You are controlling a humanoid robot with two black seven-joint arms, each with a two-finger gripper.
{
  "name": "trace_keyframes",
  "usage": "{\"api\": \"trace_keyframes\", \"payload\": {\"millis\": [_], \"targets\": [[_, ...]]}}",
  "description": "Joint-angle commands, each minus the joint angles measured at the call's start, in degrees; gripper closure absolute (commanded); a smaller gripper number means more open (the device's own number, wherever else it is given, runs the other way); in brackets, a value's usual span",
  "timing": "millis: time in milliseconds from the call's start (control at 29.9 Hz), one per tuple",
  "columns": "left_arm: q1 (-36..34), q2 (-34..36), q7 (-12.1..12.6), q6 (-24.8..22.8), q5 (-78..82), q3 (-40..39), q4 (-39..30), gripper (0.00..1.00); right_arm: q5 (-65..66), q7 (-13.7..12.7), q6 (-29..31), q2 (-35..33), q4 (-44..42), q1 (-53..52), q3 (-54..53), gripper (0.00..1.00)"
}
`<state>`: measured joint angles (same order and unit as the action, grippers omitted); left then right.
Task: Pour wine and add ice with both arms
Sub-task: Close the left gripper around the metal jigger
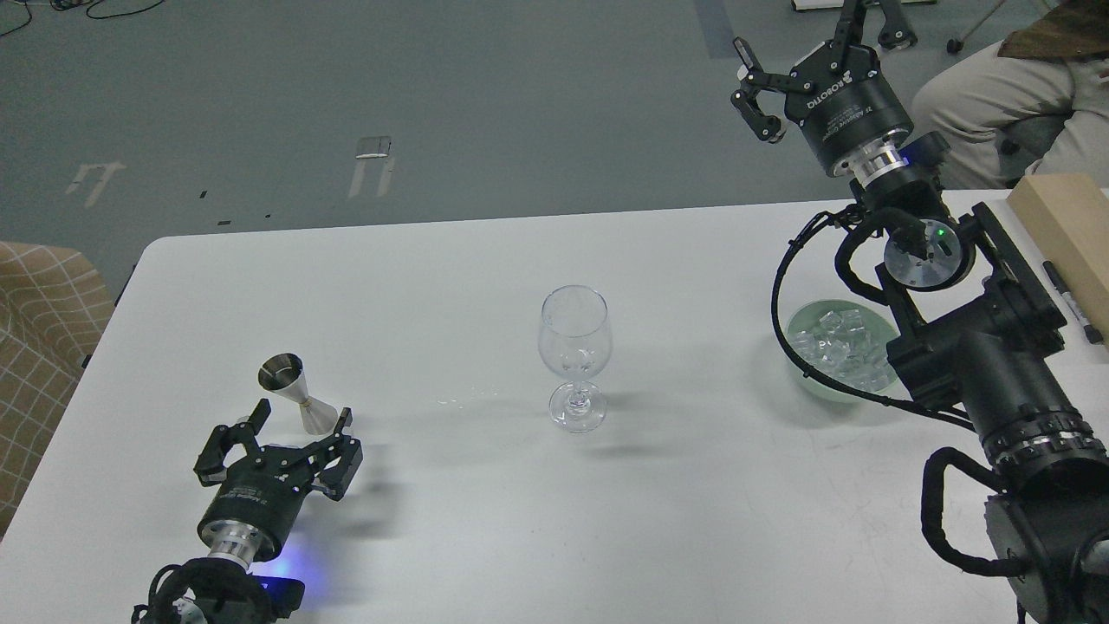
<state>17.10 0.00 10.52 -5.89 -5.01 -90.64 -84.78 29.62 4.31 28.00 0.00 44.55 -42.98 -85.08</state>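
**benchwatcher:** where's everything sitting relative to your grippers right now?

**me:** Left gripper [299, 423] is low over the white table [416, 286], front-left corner from my view, fingers spread wide and holding nothing. A little steel jigger [297, 392] stands upright right at the fingertips, its lower cone sits between them, but I can't tell if either finger is actually touching it. Can't see any wine inside it from this angle either.

**benchwatcher:** and the glass?

**me:** Stemmed wine glass [575, 357] is upright mid-table, well off to the right of the left gripper. Looks empty or close to it, it's clear so hard to call. There's a small wet smear [459, 400] on the table between jigger and glass.

**benchwatcher:** ice?

**me:** Ice [839, 347] is heaped in a pale green bowl [801, 322] on the right side, partly tucked behind my right arm [970, 347]. Right gripper [827, 56] is way up, past the far table edge, well apart from the bowl. Fingers wide open there too, nothing in them.

**benchwatcher:** anything else on the table?

**me:** Wooden block [1066, 225] at the right edge with a black marker [1073, 303] just beside it.
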Motion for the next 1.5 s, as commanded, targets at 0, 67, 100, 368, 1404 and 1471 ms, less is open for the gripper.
{"api": "trace_keyframes", "payload": {"millis": [0,67,100,368,1404,1471], "targets": [[-0.1,0.0,-0.3,0.0,0.0,-0.2,0.1,0.02,0.0,0.0,0.0,0.0,0.0,0.0,0.0,0.00],[-0.7,0.0,-0.3,0.0,-0.1,-0.2,0.7,0.02,0.0,0.0,0.0,0.0,0.0,0.0,0.0,0.00],[-0.9,0.0,-0.4,0.0,-0.1,-0.2,0.9,0.02,0.0,0.0,0.0,0.0,0.0,0.0,0.0,0.00],[-2.7,0.0,-1.1,0.0,-0.2,-0.4,2.7,0.02,0.0,0.0,0.0,0.0,0.0,0.0,0.0,0.00],[-6.8,0.0,-2.0,-0.9,0.1,-0.4,6.9,0.12,0.0,0.0,0.0,0.0,0.4,0.2,0.0,0.00],[-6.9,0.0,-2.0,-0.9,0.1,-0.4,6.9,0.15,0.0,0.0,0.0,0.0,0.5,0.2,0.0,0.00]]}}
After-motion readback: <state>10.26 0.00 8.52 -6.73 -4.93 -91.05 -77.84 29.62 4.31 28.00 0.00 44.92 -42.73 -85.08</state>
